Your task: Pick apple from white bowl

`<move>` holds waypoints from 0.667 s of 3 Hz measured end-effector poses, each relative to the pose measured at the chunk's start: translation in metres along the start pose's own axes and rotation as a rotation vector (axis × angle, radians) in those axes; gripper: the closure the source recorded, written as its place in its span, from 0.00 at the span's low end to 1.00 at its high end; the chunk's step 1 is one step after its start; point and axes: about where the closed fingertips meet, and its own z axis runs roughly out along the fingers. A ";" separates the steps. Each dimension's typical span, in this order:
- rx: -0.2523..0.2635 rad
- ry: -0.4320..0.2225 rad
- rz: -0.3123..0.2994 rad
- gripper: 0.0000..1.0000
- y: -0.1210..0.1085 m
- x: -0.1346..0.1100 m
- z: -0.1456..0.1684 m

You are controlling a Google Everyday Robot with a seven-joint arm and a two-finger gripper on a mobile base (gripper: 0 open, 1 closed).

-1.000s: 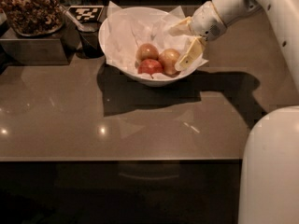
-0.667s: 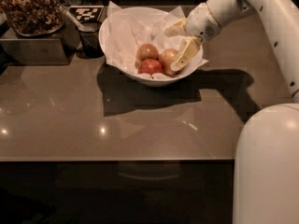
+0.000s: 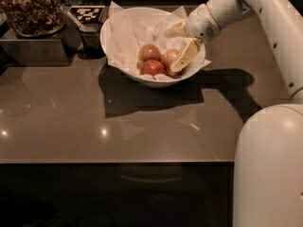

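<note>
The apple [image 3: 166, 58] lies in the white bowl [image 3: 118, 63], which stands near the far edge of the tabletop [image 3: 142, 126], a little right of its middle. It is the rightmost of three fruits. It touches the deep-red apple [image 3: 152, 68] on its left-front side, and the other yellow-red apple [image 3: 149, 52] is just beside it on the left. The gripper [image 3: 170, 51] reaches in from the right edge side and hangs over the right part of the bowl with its fingers spread wide. One finger crosses in front of the right side of the apple; the other finger is above the crinkled paper [image 3: 127, 32] behind it. So I judge the apple sits low in the gap, slightly left of the fingertips, and the gripper must go down and a bit leftward before it closes.
</note>
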 end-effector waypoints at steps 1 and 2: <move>-0.012 -0.004 0.010 0.16 0.001 0.003 0.005; -0.026 -0.001 0.021 0.16 0.002 0.007 0.012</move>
